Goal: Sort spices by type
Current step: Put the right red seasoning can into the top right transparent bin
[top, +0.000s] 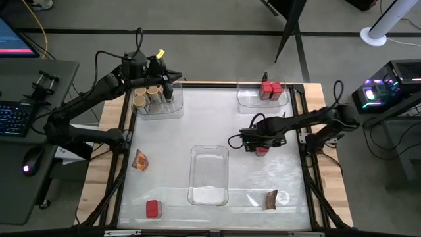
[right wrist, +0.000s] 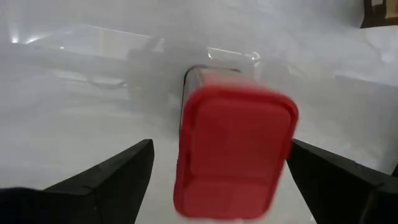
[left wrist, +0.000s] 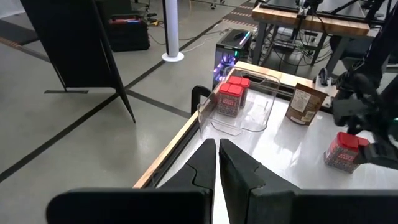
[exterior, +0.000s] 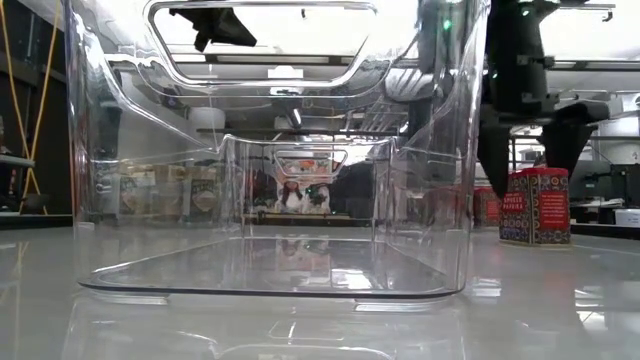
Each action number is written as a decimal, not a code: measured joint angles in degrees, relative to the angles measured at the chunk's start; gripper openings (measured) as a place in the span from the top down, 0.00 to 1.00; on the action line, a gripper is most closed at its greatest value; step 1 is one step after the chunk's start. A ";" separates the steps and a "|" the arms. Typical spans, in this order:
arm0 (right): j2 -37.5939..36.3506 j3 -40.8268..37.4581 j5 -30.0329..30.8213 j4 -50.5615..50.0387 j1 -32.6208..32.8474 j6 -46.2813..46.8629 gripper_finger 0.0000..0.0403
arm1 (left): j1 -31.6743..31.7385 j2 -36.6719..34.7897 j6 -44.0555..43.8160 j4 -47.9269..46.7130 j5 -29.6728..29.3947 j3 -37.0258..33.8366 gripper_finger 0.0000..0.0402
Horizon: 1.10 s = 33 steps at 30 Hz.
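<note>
A red boxy container (top: 261, 151) stands upright on its base on the white table, right of centre. My right gripper (top: 260, 143) is open just above it. Its fingers stand on either side of the red lid (right wrist: 233, 149) with a clear gap on one side only. My left gripper (top: 168, 85) is shut and empty, above the far-left clear tray (top: 172, 110) that holds tan-lidded jars (top: 148, 96). Two red containers (top: 270, 89) stand in the far-right tray (top: 247, 100).
An empty clear tray (top: 209, 191) lies at the centre near side and fills the low view (exterior: 270, 280). An orange-red packet (top: 140, 160) lies at the left. A red container (top: 152, 209) is near the front left. A brown packet (top: 272, 199) and a small round item (top: 283, 196) are near the front right.
</note>
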 joint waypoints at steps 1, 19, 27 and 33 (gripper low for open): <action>0.60 0.00 0.00 0.26 -0.41 0.02 0.11 | 0.00 0.00 0.00 -0.13 0.00 0.00 0.98; -0.17 6.70 0.42 -0.12 -3.44 -4.56 0.49 | 0.00 0.00 0.02 -1.14 0.00 0.00 0.98; -0.72 25.97 16.12 -0.97 -13.48 -18.58 0.49 | 0.00 0.00 0.02 -0.01 0.00 0.00 0.98; 1.51 32.75 21.07 -1.61 -25.99 -32.12 0.49 | -0.10 0.02 -0.09 0.26 0.00 0.00 0.98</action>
